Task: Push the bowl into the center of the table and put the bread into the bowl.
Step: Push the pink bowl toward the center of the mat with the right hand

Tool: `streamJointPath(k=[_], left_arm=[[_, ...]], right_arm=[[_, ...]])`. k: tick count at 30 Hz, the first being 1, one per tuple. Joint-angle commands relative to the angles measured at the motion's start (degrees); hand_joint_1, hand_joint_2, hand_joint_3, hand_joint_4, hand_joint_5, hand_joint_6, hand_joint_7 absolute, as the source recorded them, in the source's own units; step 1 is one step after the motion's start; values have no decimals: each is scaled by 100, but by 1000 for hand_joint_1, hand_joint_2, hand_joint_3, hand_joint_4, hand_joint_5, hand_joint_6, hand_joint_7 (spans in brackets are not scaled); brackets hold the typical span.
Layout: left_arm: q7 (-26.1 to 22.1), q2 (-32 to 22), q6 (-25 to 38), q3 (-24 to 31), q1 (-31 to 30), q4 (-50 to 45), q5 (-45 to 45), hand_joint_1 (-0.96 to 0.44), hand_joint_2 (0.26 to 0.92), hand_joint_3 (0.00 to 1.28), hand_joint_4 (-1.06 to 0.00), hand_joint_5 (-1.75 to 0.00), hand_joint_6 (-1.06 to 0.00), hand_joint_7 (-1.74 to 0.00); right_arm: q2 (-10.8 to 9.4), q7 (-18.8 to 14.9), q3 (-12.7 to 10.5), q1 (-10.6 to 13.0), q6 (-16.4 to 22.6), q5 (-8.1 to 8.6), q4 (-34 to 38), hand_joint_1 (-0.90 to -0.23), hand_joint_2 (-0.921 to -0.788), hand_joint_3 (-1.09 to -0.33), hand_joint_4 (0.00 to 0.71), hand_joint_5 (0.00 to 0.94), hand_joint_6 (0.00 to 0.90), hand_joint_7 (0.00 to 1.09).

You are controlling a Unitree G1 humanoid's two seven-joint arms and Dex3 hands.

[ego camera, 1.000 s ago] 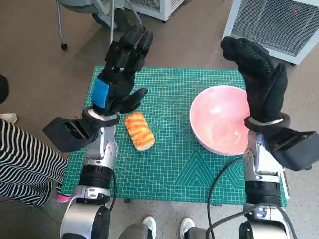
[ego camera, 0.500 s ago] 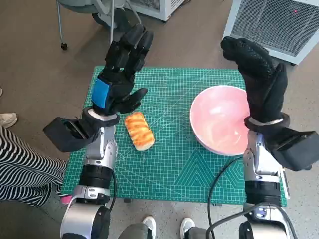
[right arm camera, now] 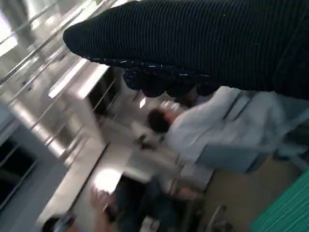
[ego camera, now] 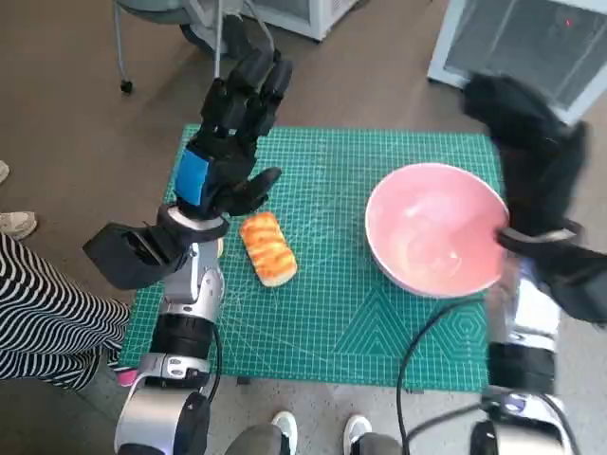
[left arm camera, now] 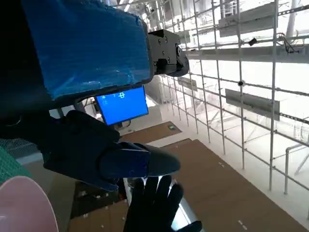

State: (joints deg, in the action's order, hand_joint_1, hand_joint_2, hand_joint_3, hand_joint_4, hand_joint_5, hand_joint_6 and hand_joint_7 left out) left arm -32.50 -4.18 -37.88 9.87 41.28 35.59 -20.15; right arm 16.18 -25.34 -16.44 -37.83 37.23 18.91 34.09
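Bowl and bread, well apart on the mat.
Pink bowl (ego camera: pixel 434 230) sits upright, empty, right side; golden bread (ego camera: pixel 266 247) lies left of it.

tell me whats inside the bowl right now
Nothing shows inside the bowl: its visible pink interior is bare. The bread lies outside it on the mat. The right robot hand covers its far-right rim.

Even daylight, soft shadows; motion blur on the right hand (ego camera: pixel 531 161); blown-out glare in both wrist views, smear only in the right one.
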Motion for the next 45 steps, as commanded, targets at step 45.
streamJointPath(k=[45], left_arm=[[40, -105, -2, -9, -34, 34, 60, -679, 921, 361, -119, -1, 1, -411]], right_arm=[[60, 1441, -905, -439, -1234, -202, 4007, -640, -921, -848, 77, 0, 21, 280]])
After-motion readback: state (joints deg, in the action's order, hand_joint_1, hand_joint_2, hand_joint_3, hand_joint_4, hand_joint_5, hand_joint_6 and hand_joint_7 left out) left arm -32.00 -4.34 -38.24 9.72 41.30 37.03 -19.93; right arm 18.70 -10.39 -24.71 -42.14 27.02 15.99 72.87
